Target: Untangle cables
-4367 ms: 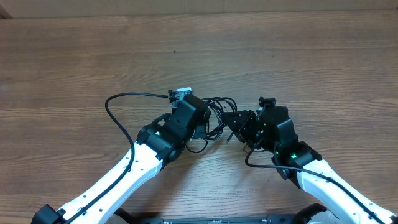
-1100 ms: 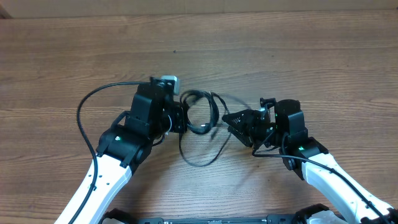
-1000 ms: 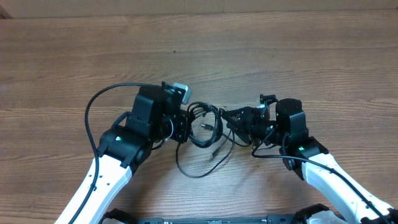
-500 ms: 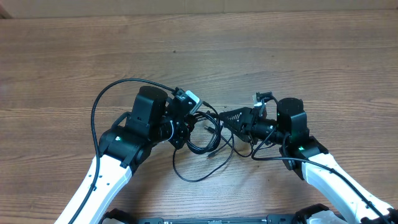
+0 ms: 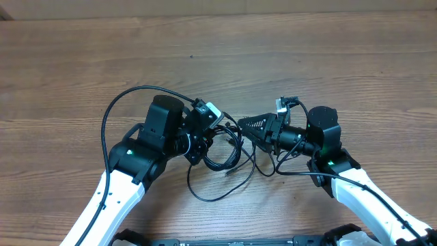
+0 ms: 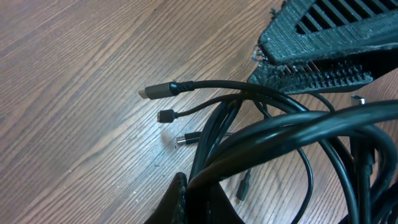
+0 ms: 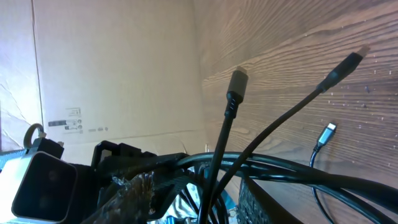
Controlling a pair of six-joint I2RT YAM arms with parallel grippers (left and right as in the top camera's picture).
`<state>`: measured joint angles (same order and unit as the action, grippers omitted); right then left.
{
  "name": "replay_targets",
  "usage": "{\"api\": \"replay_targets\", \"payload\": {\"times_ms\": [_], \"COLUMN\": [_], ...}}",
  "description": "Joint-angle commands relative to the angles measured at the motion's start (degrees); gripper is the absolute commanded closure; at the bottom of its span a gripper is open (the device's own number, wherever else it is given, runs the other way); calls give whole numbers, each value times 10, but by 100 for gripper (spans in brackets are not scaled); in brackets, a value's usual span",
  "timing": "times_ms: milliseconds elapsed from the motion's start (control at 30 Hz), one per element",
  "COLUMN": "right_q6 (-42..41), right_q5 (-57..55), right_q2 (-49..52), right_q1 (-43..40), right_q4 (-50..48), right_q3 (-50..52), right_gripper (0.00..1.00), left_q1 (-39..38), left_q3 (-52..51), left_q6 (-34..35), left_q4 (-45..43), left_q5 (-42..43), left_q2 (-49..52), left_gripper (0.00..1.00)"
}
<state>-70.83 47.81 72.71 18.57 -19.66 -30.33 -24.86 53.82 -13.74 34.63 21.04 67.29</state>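
The cables point(image 5: 229, 156) are thin black cords held up in a bunch above the wooden table between my two grippers, with one slack loop trailing toward the front edge. My left gripper point(image 5: 203, 139) is shut on the bunch from the left; in the left wrist view the cords point(image 6: 249, 130) rise out of its closed jaws point(image 6: 186, 199). Several small plug ends point(image 6: 165, 116) hang free above the wood. My right gripper point(image 5: 247, 128) is turned on its side and is part open at the right of the bunch. In the right wrist view cords point(image 7: 292, 109) run between its fingers point(image 7: 208, 186), with plug ends point(image 7: 238, 79) sticking out.
The left arm's thicker black cable point(image 5: 119, 109) arches over the table to the left. The right arm's own cable point(image 5: 293, 171) hangs by its wrist. A cardboard wall point(image 7: 118, 74) stands beyond the table. The right gripper's fingers point(image 6: 311, 37) sit close beside the left gripper.
The two grippers have moved closer together. The cable loops have gone slack and sagged toward the front. The right gripper has turned a little.
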Motion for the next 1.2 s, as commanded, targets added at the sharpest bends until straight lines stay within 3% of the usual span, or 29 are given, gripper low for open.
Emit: {"api": "replay_targets", "payload": {"times_ms": [0,167,300,533,800,967,1167], "right_q6": [-12,-27,-27,-27,-30,-50,-57], "right_q5": [3,3,3,-2,-28,-60,-79], "right_q2": [-3,-3,-3,-3,-3,-3,-3], "right_q1": [1,1,3,10,10,10,0], "right_q4": [-2,-2,-2,-2,-2,-40,-107], "right_q3": [-4,-4,-4,-4,-4,-4,-4], "right_gripper": [56,58,68,68,96,96,96], "left_q1": [1,1,1,1,1,0,0], "left_q3": [4,4,4,4,3,3,3], "left_q6": [-12,-58,-89,-107,-107,-107,-107], "left_q4": [-12,-20,-27,-48,-49,-39,0], "left_q5": [9,11,11,16,58,106,99], "left_q2": [-2,-2,-2,3,14,17,17], "left_gripper": [96,96,96,96,96,96,96]}}
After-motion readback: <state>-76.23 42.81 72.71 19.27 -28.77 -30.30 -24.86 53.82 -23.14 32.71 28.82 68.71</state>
